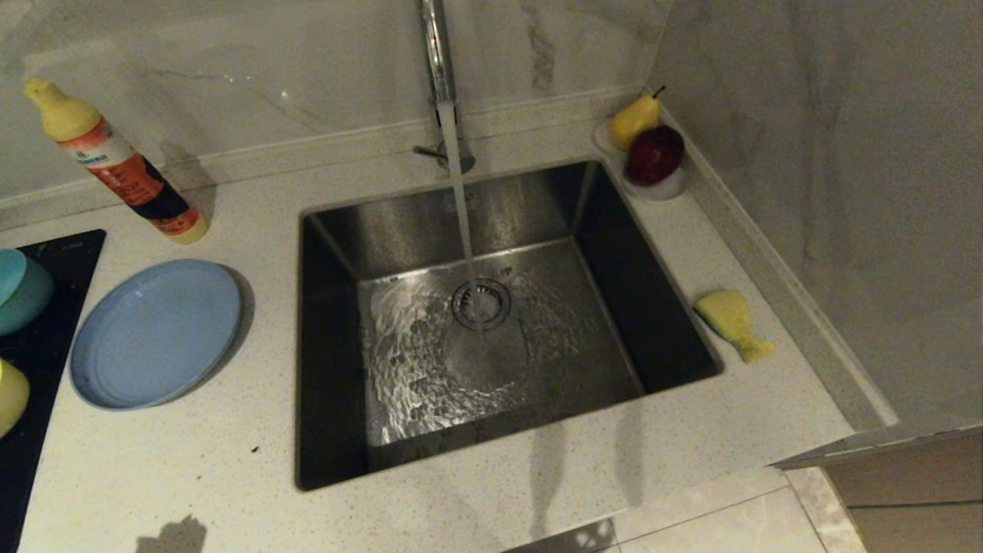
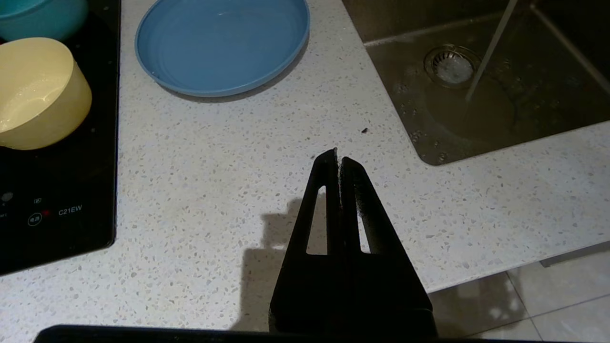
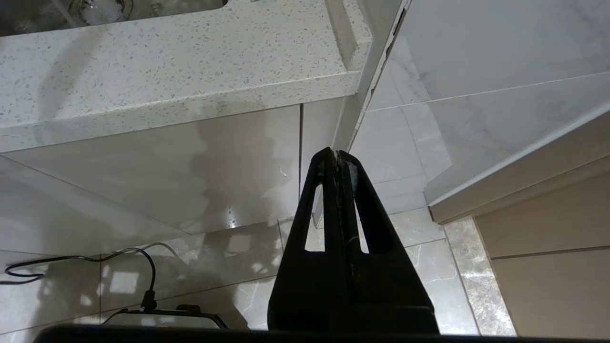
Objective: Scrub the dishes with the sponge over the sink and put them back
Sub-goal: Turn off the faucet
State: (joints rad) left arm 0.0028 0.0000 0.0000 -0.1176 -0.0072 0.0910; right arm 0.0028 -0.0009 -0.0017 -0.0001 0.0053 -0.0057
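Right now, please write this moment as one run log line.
tap: running | sink: no dishes | sponge: untouched | left tool: shut, empty | right tool: shut, empty

Brushed steel sink (image 1: 614, 307), speckled stone counter (image 1: 230, 476), glossy plastic plate (image 1: 153, 330).

Head cam looks down on sink (image 1: 491, 322); left wrist cam shares it.

Home kitchen; sink (image 1: 338, 230), hob (image 2: 57, 200)
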